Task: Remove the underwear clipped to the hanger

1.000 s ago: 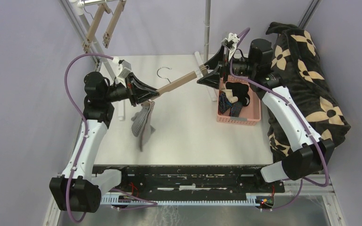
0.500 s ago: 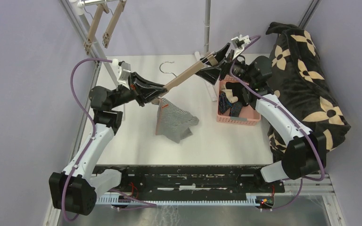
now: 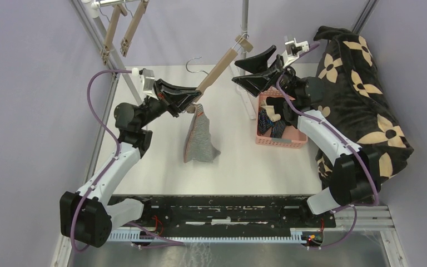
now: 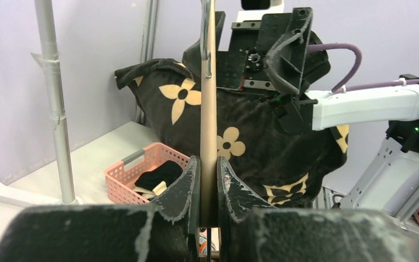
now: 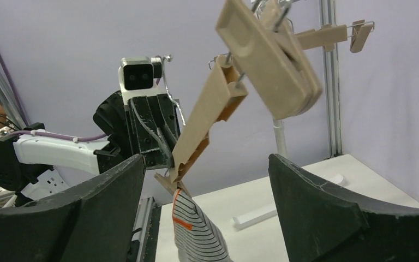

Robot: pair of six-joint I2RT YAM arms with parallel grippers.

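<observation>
My left gripper (image 3: 186, 101) is shut on the low end of a tan wooden hanger (image 3: 218, 68), which slopes up to the right. The grey-and-white striped underwear (image 3: 199, 136) hangs from the hanger's lower clip, its bottom hanging free above the table. In the left wrist view my fingers (image 4: 187, 183) clamp the hanger bar (image 4: 208, 109). My right gripper (image 3: 257, 68) is open and empty, just right of the hanger's upper clip (image 5: 275, 63); the striped pair (image 5: 196, 229) hangs beyond it. The black pair (image 3: 281, 105) and the navy striped pair (image 3: 269, 124) lie in the pink basket (image 3: 281, 143).
A black blanket with tan flowers (image 3: 361, 100) is draped at the right edge. A rack pole (image 3: 244, 22) stands on the back of the table with its white foot (image 3: 243, 94). More tan hangers (image 3: 123, 28) hang at the top left.
The right gripper has come off the hanger's upper end and stands open. The left arm has tilted the hanger up more steeply, and the striped underwear has swung under the lower clip.
</observation>
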